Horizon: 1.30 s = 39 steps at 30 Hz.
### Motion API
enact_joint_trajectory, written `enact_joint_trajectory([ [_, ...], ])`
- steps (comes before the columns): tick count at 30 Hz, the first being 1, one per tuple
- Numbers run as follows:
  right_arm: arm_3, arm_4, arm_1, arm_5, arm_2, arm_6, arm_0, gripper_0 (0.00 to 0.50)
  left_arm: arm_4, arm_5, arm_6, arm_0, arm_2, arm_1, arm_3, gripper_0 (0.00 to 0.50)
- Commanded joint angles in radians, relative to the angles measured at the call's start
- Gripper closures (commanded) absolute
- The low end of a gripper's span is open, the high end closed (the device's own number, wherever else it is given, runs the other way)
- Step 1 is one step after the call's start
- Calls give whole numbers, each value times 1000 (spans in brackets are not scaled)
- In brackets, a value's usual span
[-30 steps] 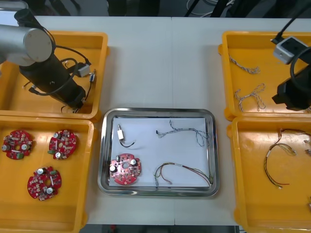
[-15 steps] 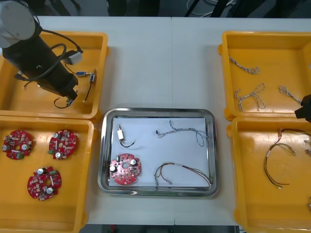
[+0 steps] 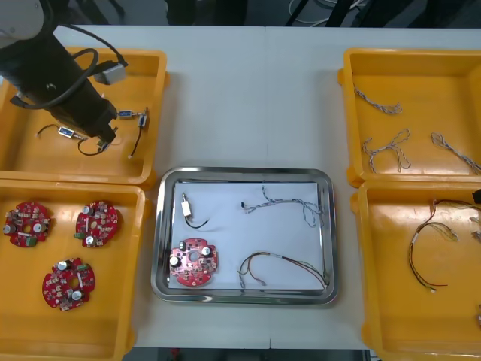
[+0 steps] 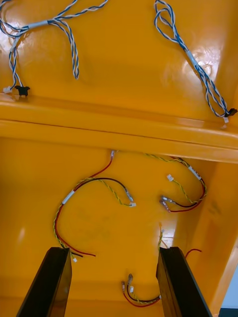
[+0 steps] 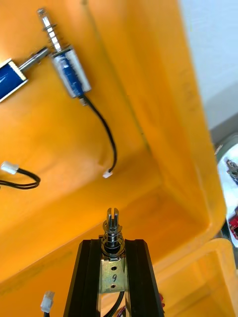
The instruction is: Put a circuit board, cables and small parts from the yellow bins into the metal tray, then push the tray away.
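Observation:
My left gripper [image 3: 106, 135] hangs over the far left yellow bin [image 3: 154, 113]. In the left wrist view it [image 5: 113, 243] is shut on a small metal part [image 5: 113, 225] whose tip sticks out past the fingers. More small metal parts [image 5: 71, 73] with black cables lie on the bin floor beyond it. My right gripper [image 4: 114, 260] stands open above red and yellow cables [image 4: 89, 190] in the near right bin. The metal tray [image 3: 244, 172] holds a red circuit board [image 3: 194, 262], a small metal part [image 3: 186, 205], a blue and white cable [image 3: 289, 203] and a red and yellow cable [image 3: 282, 265].
Three circuit boards [image 3: 68, 282] lie in the near left bin [image 3: 139, 248]. Twisted blue and white cables [image 3: 387, 147] lie in the far right bin [image 3: 349, 113], and red and yellow cables [image 3: 428, 241] in the near right bin [image 3: 364, 263]. Bare table stretches beyond the tray.
The left arm has risen over its bin, carrying the small part. The right arm has drawn back to the right, out of the front view.

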Motion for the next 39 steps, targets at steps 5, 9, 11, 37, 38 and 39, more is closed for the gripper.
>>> enact_joint_trajectory([
  [5,-94,2,42,3,-58,-23,75,0,-44,115,330,-47,99,17,-160,500],
  [9,-111,17,72,3,-63,-23,81,0,-64,164,429,-47,128,-10,-228,500],
  [11,-115,17,84,3,-70,-23,84,0,-73,181,476,-47,139,-23,-257,500],
  [37,-118,33,99,3,-89,-118,130,0,-429,308,1111,-10,62,-407,-531,500],
  [38,-118,31,99,3,-89,-121,130,0,-433,308,1123,-4,52,-408,-536,500],
  [39,-117,31,99,3,-89,-123,129,0,-447,302,1146,12,33,-410,-550,500],
])
